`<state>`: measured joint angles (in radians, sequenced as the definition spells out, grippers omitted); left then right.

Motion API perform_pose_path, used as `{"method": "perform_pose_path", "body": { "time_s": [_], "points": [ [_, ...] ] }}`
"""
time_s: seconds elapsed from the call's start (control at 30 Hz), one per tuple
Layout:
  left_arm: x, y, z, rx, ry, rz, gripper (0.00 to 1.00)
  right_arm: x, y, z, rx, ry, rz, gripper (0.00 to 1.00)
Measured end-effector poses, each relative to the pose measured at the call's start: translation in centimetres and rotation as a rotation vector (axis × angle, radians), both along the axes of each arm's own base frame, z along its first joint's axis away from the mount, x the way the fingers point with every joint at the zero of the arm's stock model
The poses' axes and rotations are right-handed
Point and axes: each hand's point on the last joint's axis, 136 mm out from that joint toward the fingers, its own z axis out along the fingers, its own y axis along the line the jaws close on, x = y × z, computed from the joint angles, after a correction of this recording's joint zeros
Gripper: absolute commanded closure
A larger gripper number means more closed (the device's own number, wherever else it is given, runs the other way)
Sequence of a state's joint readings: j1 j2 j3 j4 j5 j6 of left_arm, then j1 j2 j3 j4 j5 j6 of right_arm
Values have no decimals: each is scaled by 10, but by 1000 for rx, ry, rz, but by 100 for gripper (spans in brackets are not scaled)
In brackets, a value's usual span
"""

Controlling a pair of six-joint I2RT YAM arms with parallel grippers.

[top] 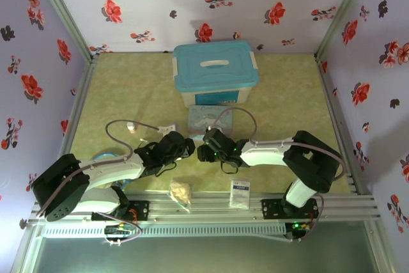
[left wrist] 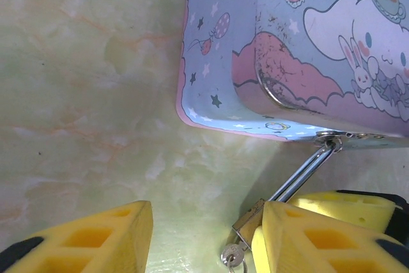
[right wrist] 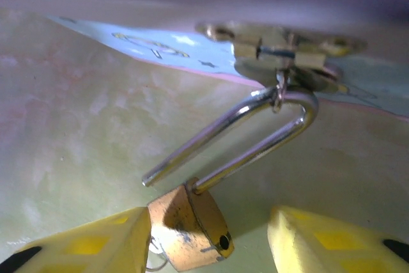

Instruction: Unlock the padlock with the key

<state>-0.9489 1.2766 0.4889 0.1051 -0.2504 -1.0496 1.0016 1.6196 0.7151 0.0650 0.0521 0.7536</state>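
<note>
- Top view: both arms reach in twd mid-table. Left gripper [top: 184, 145] & right gripper [top: 203, 151] are nose to nose, just beside each other.
- Cartoon-print tin [top: 211, 119] sits at 12 o'clock of them. Blue lidded box [top: 216, 71] is just beside the tin at its 12 o'clock.
- Left wrist cam: left gripper gapes, yellow fingers [left wrist: 96, 238] wide apart, gripping nothing.
- The padlock [left wrist: 250, 220] hangs off the tin's hasp [left wrist: 332, 137] on the tin's 6 o'clock edge. Its brass body is at 7 o'clock of the hasp, tucked by the inner face of the 3 o'clock finger.
- A tiny grey metal bit on a ring at the body's lower end is prob the key [left wrist: 233, 259]; too small to be sure.
- Right wrist cam: right gripper is spread wide too, its fingers [right wrist: 332, 238] well apart, nothing clamped. The brass body lies between them, just beside the 9 o'clock finger; contact, can't tell.
- Shackle [right wrist: 268, 139] is threaded thru the hasp ring. One leg sits in the body; the other leg's tip is free, out of the body, pointing to 8 o'clock.
- Dark shackle hole shows on the body's end face.
- Near edge: white sachet [top: 239, 193] at 5 o'clock of the right gripper, small pale bag [top: 180, 193] at 6 o'clock of the left gripper.
</note>
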Motion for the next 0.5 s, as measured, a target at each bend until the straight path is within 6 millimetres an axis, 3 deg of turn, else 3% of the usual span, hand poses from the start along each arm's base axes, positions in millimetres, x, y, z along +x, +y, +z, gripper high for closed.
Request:
{"method": "perform_pose_path", "body": {
  "time_s": [0.27,0.5],
  "points": [
    [-3,4,-6,5,10,5,51,3,1,-2,-8,6,-27,68],
    [-2,5,-4,0,5,7,51,3,4,-2,17,17,-37,73]
  ]
}}
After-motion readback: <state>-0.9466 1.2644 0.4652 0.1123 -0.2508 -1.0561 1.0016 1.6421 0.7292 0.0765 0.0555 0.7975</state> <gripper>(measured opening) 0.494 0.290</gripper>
